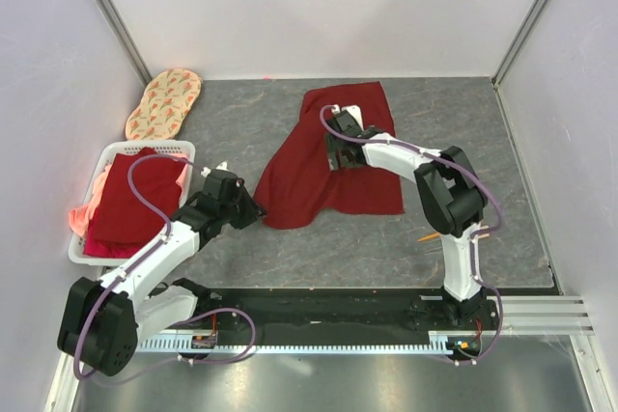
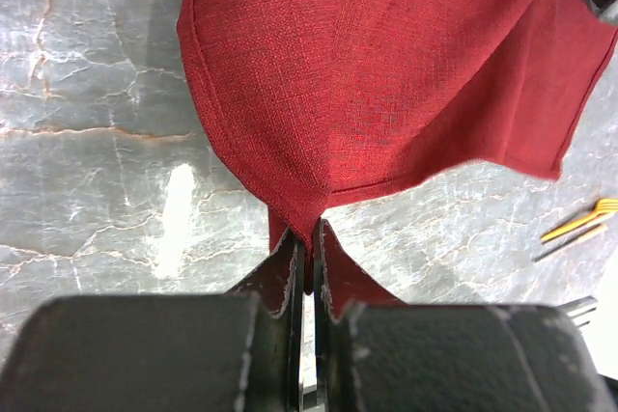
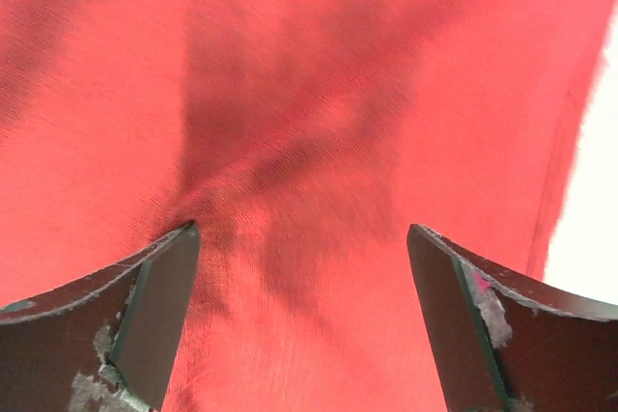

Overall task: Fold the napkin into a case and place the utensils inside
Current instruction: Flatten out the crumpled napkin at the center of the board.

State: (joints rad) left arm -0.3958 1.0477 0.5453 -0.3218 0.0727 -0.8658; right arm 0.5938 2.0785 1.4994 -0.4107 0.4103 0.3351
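The dark red napkin (image 1: pixel 323 166) lies partly spread on the grey table, its near-left corner pulled out toward my left arm. My left gripper (image 1: pixel 253 209) is shut on that corner; the left wrist view shows the napkin (image 2: pixel 386 74) fanning out from my left gripper (image 2: pixel 311 238). My right gripper (image 1: pixel 336 150) is open and presses down on the middle of the napkin; in the right wrist view the napkin (image 3: pixel 319 94) fills the frame around my right gripper (image 3: pixel 301 238). Orange-gold utensils (image 1: pixel 430 235) lie near the right arm's base, and show in the left wrist view (image 2: pixel 581 221).
A white basket (image 1: pixel 180 150) at the left holds a brighter red and salmon-pink cloth stack (image 1: pixel 130 200). An oval beige patterned mat (image 1: pixel 164 101) lies at the back left. White walls enclose the table on three sides.
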